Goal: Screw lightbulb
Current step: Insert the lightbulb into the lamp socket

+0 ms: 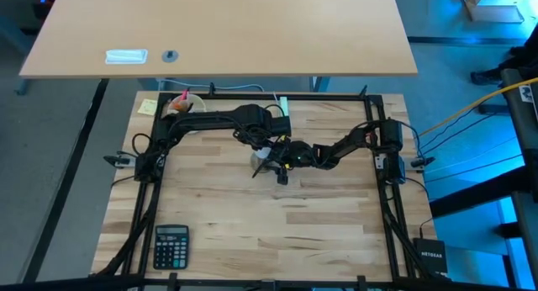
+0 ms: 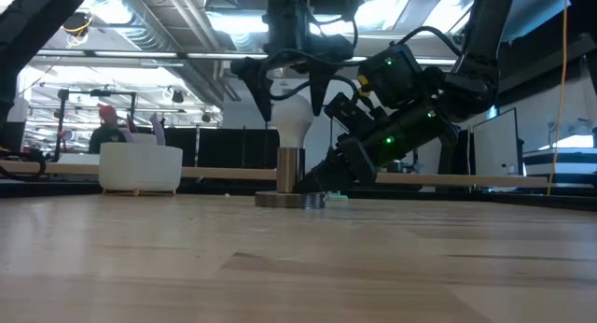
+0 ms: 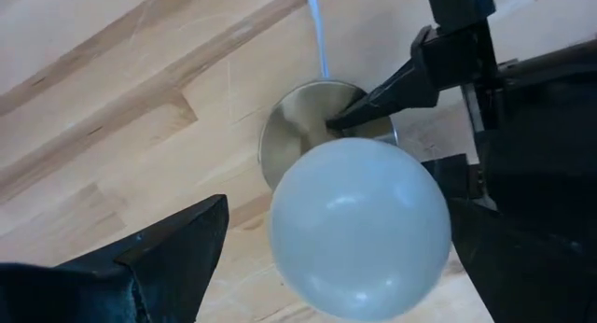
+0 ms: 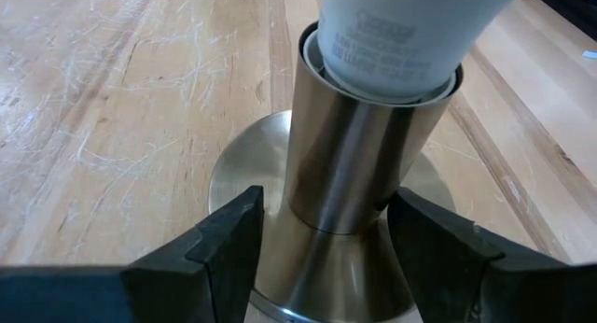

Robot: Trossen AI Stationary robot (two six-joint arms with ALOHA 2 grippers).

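Nearest, right hand (image 4: 322, 244) low at the socket (image 4: 359, 146), fingers closed either side of its metal stem, holding it steady. Above, one lightbulb (image 2: 293, 120) seated upright in that socket at mid bench (image 1: 210, 215); left hand (image 2: 291, 85) open astride the globe. Likely light, slick, fragile glass: best held gently around the widest part. One socket, one bulb.

Frosted matt lightbulb (image 3: 359, 225) in a brushed, satiny metal socket (image 4: 359, 164) on scratched wooden table (image 4: 121, 108).
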